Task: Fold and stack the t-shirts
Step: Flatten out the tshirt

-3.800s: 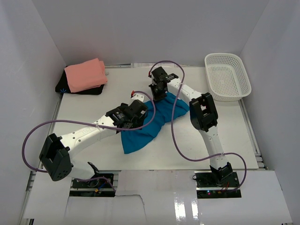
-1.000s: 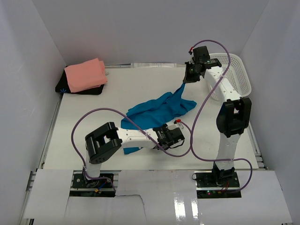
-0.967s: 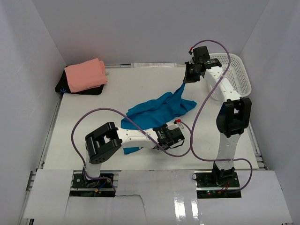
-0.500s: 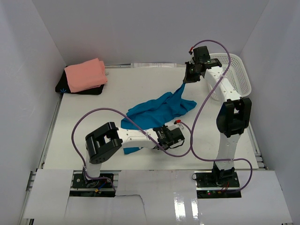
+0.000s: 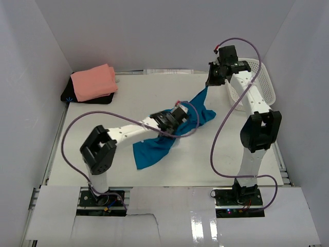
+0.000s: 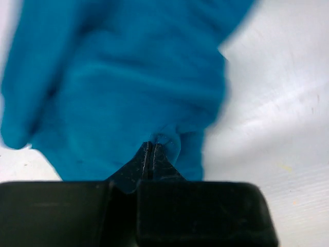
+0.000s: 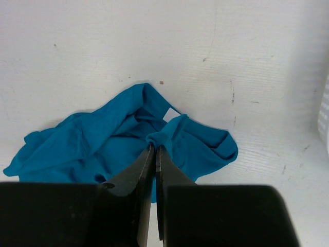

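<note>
A crumpled blue t-shirt (image 5: pixel 154 146) lies in the middle of the table, one corner pulled up toward the back right. My right gripper (image 5: pixel 209 82) is shut on that raised corner; in the right wrist view its tips (image 7: pixel 154 148) pinch a fold of the blue t-shirt (image 7: pixel 97 144). My left gripper (image 5: pixel 181 114) sits over the shirt's middle and is shut on a small fold of the cloth (image 6: pixel 128 77), its tips (image 6: pixel 150 146) pressed together. A folded pink t-shirt (image 5: pixel 93 82) rests on a folded black one (image 5: pixel 87 98) at the back left.
A white mesh basket (image 5: pixel 257 95) stands at the back right, just beyond the right arm. White walls close in the table on three sides. Purple cables loop from both arms over the table.
My left gripper has swung from the bare table in front of the shirt up onto its middle and shut on the cloth. The right gripper shifted slightly right with the corner.
</note>
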Controlling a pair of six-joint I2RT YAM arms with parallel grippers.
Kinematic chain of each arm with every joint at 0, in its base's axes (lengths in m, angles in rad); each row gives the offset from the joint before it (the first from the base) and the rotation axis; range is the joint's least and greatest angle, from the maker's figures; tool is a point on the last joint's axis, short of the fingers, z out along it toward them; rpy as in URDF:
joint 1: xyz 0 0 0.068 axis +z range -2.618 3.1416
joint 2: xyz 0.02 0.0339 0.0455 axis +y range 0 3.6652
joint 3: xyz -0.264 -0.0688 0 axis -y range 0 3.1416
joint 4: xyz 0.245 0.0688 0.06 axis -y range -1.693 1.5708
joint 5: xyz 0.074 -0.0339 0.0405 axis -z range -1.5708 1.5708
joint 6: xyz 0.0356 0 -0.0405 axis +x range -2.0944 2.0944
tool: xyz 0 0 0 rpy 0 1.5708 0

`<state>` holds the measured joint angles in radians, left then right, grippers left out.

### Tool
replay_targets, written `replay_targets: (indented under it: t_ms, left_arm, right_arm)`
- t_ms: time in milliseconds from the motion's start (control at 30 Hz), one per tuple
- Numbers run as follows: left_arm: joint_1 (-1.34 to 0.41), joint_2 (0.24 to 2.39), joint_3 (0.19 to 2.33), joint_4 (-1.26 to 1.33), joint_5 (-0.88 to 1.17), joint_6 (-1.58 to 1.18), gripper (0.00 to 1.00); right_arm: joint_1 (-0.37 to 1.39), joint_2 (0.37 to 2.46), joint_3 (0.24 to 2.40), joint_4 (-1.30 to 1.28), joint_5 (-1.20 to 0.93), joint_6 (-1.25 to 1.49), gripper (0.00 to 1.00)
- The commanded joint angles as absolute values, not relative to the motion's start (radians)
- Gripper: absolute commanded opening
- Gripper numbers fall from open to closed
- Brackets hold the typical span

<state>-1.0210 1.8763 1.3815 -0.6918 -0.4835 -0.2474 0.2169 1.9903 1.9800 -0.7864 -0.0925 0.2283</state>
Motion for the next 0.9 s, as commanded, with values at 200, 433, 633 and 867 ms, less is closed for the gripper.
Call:
replay_targets:
  t_ms: [200,433,633,867]
  left_arm:
    - [-0.640,1.447,1.554,-0.773,-0.313,-0.391,0.00]
    - [-0.611,1.384,1.684,-0.880,-0.416,-0.459,0.00]
    - [-0.609,1.327,1.761,-0.949,-0.540,-0.502,0.00]
    - [-0.609,1.154,1.737,-0.950,-0.693,-0.571,0.00]
  right_arm:
    - [0.195,1.606,1.924,-0.765,-0.018,0.262,0.08]
    - [0.193,1.370,1.875,-0.772,0.029,0.281,0.08]
    - [0.193,1.206,1.864,-0.769,0.055,0.276,0.08]
    - [0.193,0.912,1.639,-0.519,0.011,0.244,0.08]
